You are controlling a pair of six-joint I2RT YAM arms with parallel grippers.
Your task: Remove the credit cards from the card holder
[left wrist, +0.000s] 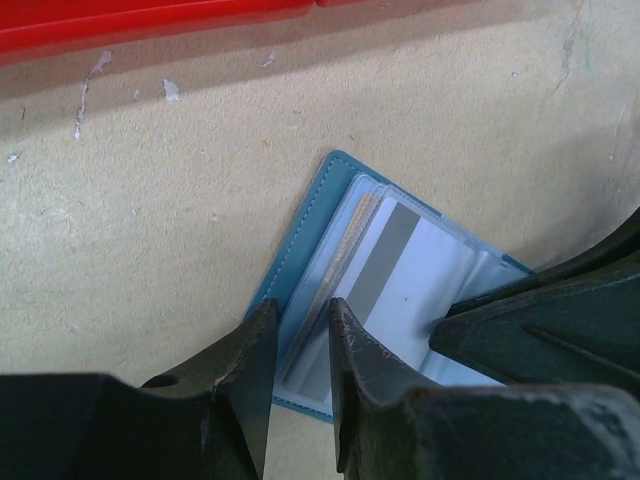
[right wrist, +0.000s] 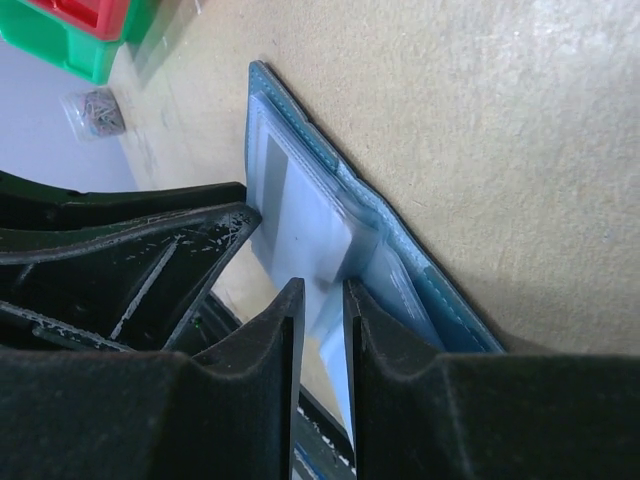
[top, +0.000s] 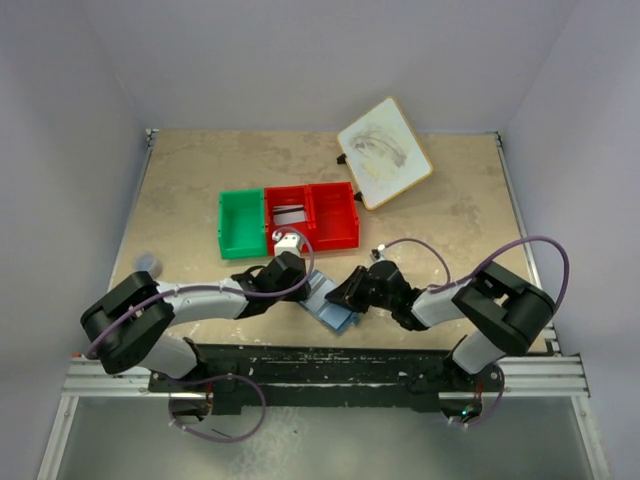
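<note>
Tan mottled tabletop [top: 180, 180]; blue folding card holder [left wrist: 300, 240] open, grey-white striped credit card [left wrist: 400, 280] pocketed; L gripper [left wrist: 300, 312], R gripper [right wrist: 322, 290] near-closed astride its edges, hold unclear.

One camera hangs above and behind me, looking down on the whole table [top: 180, 170]. My two wrist cameras sit close, facing each other across the card holder [top: 332, 312], lower centre of that overview.

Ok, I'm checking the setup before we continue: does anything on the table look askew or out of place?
The white board at the far right lies rotated, its far corner past the table back edge, and its face is smudged grey. A small clear packet sits alone at the left edge.
</note>
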